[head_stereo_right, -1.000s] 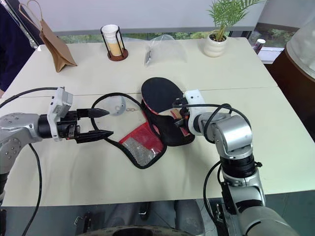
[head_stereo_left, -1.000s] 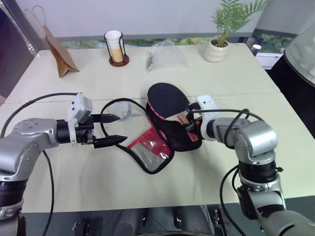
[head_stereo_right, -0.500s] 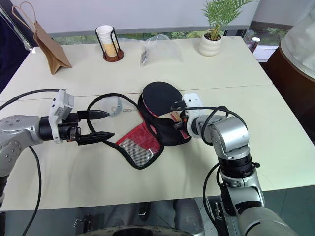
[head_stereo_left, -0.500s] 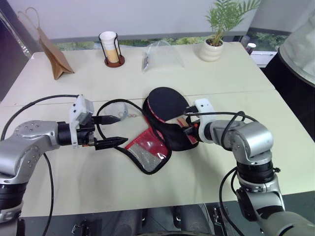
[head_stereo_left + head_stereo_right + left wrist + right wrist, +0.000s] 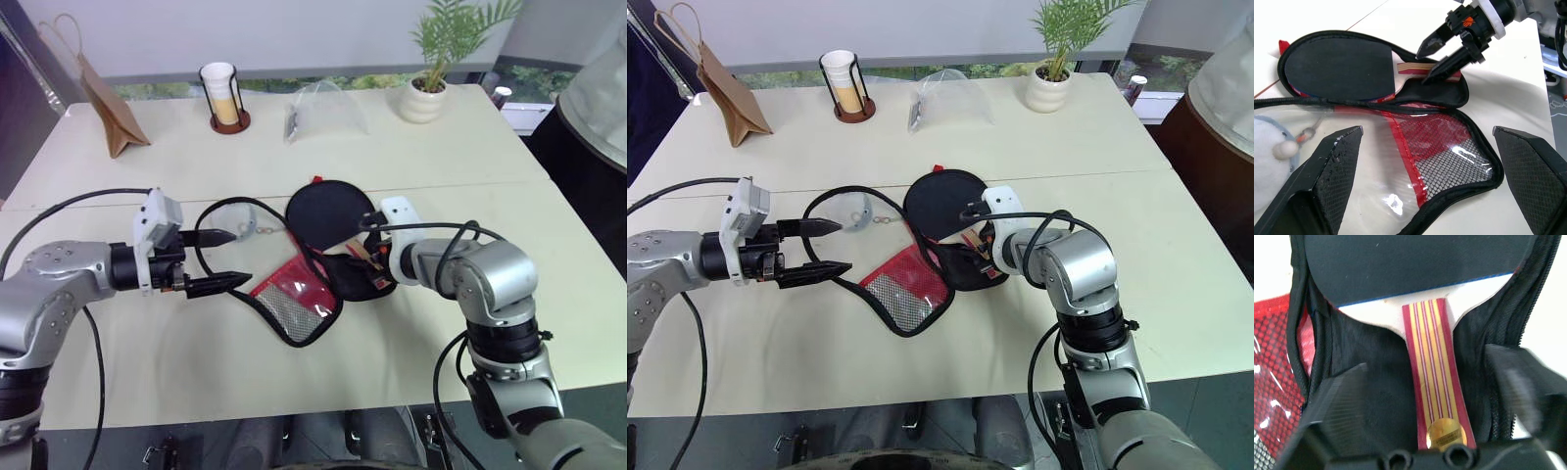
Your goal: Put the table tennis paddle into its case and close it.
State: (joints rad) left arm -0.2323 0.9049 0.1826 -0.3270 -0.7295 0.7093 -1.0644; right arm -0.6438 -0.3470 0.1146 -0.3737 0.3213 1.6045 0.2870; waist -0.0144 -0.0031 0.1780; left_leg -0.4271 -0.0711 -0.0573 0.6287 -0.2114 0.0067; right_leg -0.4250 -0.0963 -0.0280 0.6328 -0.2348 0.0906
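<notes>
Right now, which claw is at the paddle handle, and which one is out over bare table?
The right claw is at the paddle handle, fingers open either side of it inside the case. The left claw hangs open over the table, beside the case's flap.

We see the paddle (image 5: 329,215) lying inside the open case (image 5: 361,279) in the middle of the counter (image 5: 470,157). The case's flap (image 5: 294,304) lies spread out to the left of it. Our right tool (image 5: 1442,55) is just over the paddle's handle (image 5: 1433,377), one finger on each side. Our left tool (image 5: 223,259) is to the left of the flap, apart from it. At the back of the counter stand a paper bag (image 5: 113,113), a cup (image 5: 223,95), a clear bag (image 5: 323,108) and a plant pot (image 5: 423,98), left to right.
</notes>
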